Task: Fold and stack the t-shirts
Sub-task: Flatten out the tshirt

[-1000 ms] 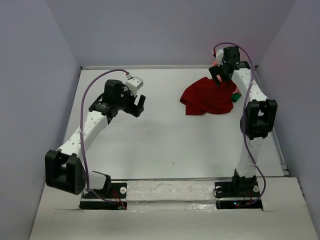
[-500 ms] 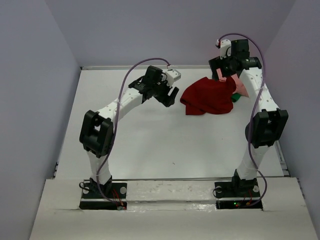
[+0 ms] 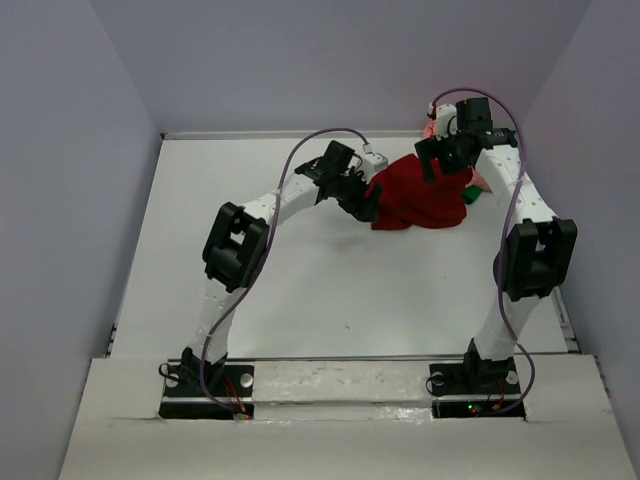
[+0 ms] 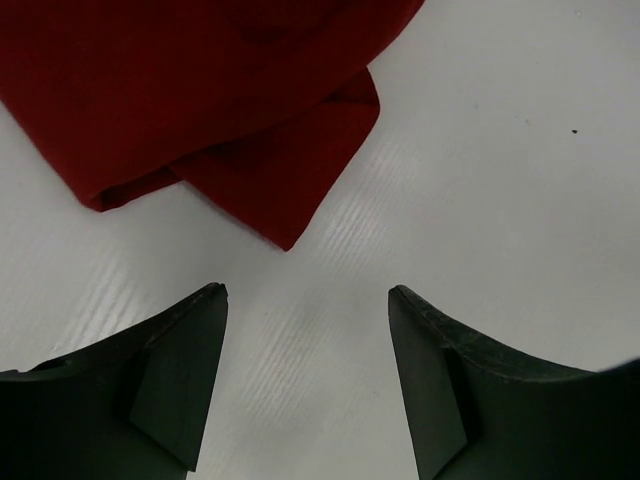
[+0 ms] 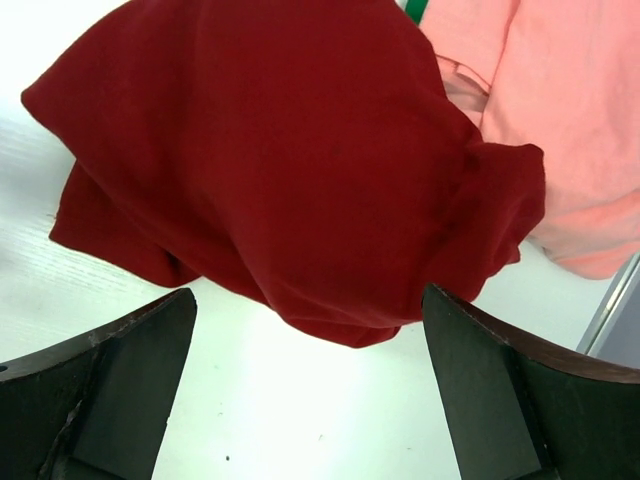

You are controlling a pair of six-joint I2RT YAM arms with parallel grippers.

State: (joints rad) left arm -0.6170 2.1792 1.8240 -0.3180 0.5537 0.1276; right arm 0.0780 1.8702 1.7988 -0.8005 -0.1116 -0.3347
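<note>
A crumpled dark red t-shirt [image 3: 425,198] lies at the back right of the white table. A salmon pink t-shirt [image 5: 565,110] is bunched against its right side, and a sliver of green fabric [image 5: 414,9] shows between them. My left gripper [image 3: 366,204] is at the red shirt's left edge. In its wrist view the left gripper [image 4: 308,292] is open over bare table, a folded corner of the red shirt [image 4: 230,110] just ahead of the tips. My right gripper [image 3: 441,160] hovers over the pile's far side. The right gripper [image 5: 310,295] is open and empty above the red shirt [image 5: 280,170].
The table [image 3: 300,290] is boxed in by pale walls on the left, back and right. The pile sits near the right side rail [image 5: 618,295] and the back wall's foot [image 3: 290,133]. Both arm bases stand at the near edge.
My left arm has swung right across the table to the red shirt's left edge, its jaws narrowing a little. My right gripper has shifted slightly above the pile and stays wide open.
</note>
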